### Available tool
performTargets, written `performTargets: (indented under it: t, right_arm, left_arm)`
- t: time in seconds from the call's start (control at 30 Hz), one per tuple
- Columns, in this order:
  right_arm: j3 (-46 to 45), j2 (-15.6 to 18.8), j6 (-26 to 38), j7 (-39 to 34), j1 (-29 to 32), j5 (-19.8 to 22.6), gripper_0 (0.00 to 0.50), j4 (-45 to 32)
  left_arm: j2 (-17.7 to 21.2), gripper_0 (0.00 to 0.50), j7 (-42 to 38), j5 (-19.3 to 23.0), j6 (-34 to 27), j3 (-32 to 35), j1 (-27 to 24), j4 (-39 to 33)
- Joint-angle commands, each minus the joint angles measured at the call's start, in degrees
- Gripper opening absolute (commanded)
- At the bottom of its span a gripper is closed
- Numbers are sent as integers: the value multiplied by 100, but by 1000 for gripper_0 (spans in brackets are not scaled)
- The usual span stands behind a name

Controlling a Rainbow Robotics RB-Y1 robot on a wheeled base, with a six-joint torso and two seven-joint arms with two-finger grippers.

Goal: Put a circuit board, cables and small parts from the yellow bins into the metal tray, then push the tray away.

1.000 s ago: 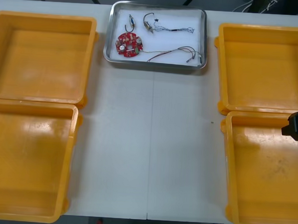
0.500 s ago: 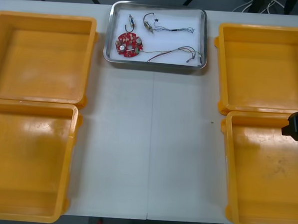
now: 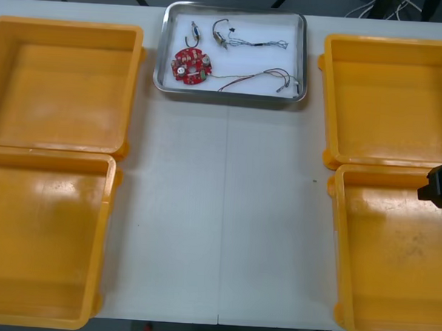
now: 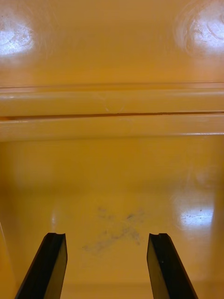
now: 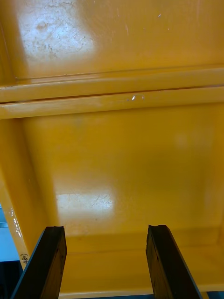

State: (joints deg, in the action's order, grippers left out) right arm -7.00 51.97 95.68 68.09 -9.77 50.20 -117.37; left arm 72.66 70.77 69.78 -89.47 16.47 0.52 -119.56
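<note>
The metal tray [image 3: 229, 96] sits at the table's far edge, white inside. In it lie a round red circuit board [image 3: 191, 65], a small metal part [image 3: 191, 39], a dark cable [image 3: 246, 41] and a red and yellow cable [image 3: 255, 78]. My right gripper [image 4: 107, 238] hangs open over the floor of the near right yellow bin [image 4: 112, 187], nothing between its fingers. The right arm [image 3: 441, 184] shows at the right edge, over that bin [image 3: 394, 256]. My left gripper [image 5: 106, 231] is open too, above the bare floor of a yellow bin [image 5: 121, 163].
Two yellow bins stand at the left, far [image 3: 62, 83] and near [image 3: 43, 238]. The far right bin [image 3: 391, 100] stands behind the near one. Bare white table [image 3: 222, 210] runs between the bins, from the tray to the front edge.
</note>
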Motion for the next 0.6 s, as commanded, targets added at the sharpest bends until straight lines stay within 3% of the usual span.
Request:
performTargets:
  t: [0.03, 0.6]
  right_arm:
    - [76, -29, -49, 99, 71, 43, 500, -6]
    - [76, -29, -49, 99, 71, 43, 500, -6]
  left_arm:
    - [11, 500, -204, 26, 53, 137, 45, -6]
    - [11, 500, -204, 26, 53, 137, 45, -6]
